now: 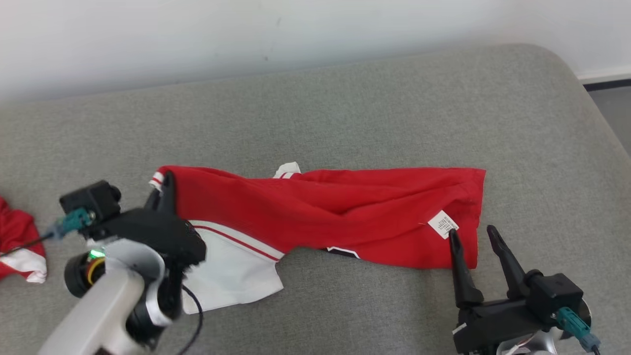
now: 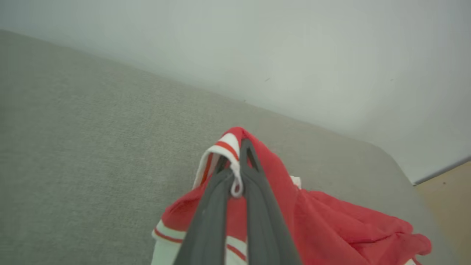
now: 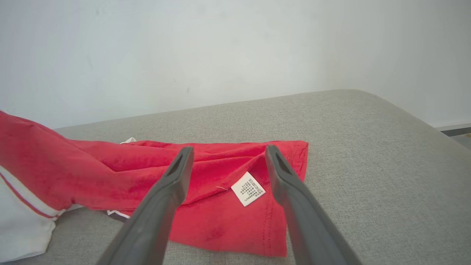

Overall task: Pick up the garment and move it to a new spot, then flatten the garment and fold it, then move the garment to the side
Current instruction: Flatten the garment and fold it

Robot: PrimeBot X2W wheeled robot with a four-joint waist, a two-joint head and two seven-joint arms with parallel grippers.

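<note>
A red garment (image 1: 345,212) with white panels and red-white striped trim lies stretched left to right on the grey cushion (image 1: 345,108). My left gripper (image 1: 166,187) is shut on the garment's striped left end and holds that end slightly raised. In the left wrist view the fingers (image 2: 254,206) pinch the striped edge, and the garment (image 2: 331,221) trails away to the right. My right gripper (image 1: 473,232) stands open at the garment's right hem, beside the white care label (image 1: 443,224). In the right wrist view the label (image 3: 248,188) lies between the open fingertips of my right gripper (image 3: 229,151), over the red garment (image 3: 110,165).
A second red and white cloth (image 1: 19,241) lies at the far left edge of the cushion. A white wall (image 1: 296,29) runs behind. The cushion rounds off at the right, where the floor (image 1: 611,103) begins.
</note>
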